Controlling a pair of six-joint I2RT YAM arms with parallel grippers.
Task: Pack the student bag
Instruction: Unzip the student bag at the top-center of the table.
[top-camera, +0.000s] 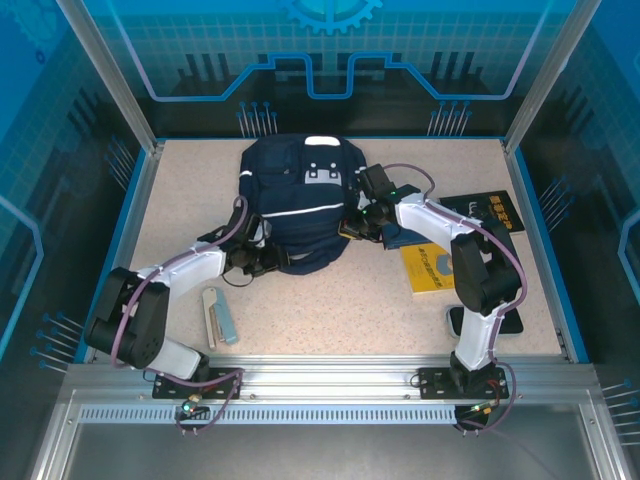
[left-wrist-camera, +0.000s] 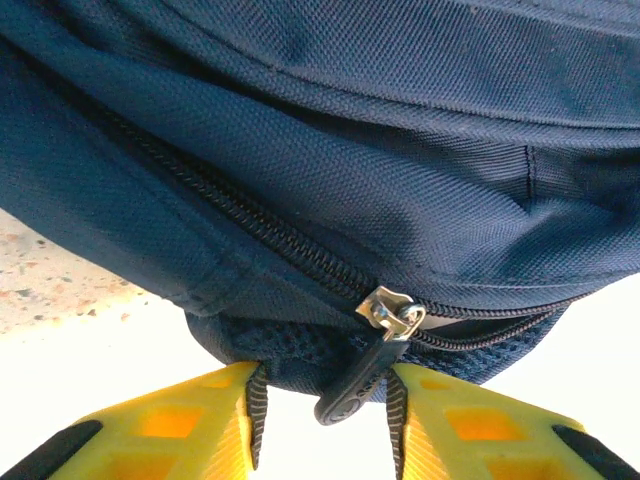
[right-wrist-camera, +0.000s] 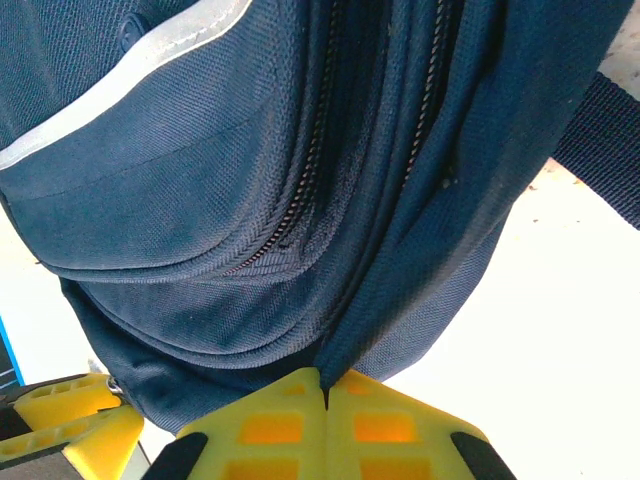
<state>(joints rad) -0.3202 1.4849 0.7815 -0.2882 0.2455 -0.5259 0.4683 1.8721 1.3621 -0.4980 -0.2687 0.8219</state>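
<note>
We look at a speckled beige surface (top-camera: 330, 310) with a blue rim (top-camera: 200, 138) — brightly and evenly lit. At its back corners aluminium posts (top-camera: 110, 75) rise, carrying translucent blue panels (top-camera: 420, 40) printed with grid and circuit lines. Along the near edge runs a slotted aluminium rail (top-camera: 330, 385).

The table (top-camera: 330, 310) bears the student bag (top-camera: 300, 200), yellow book (top-camera: 425, 270), dark book (top-camera: 490, 212) and perhaps a pencil case (top-camera: 218, 316).

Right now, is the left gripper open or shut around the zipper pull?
Open: the left gripper's fingers stand apart, the zipper pull hanging in the gap between them, not pinched.
</note>
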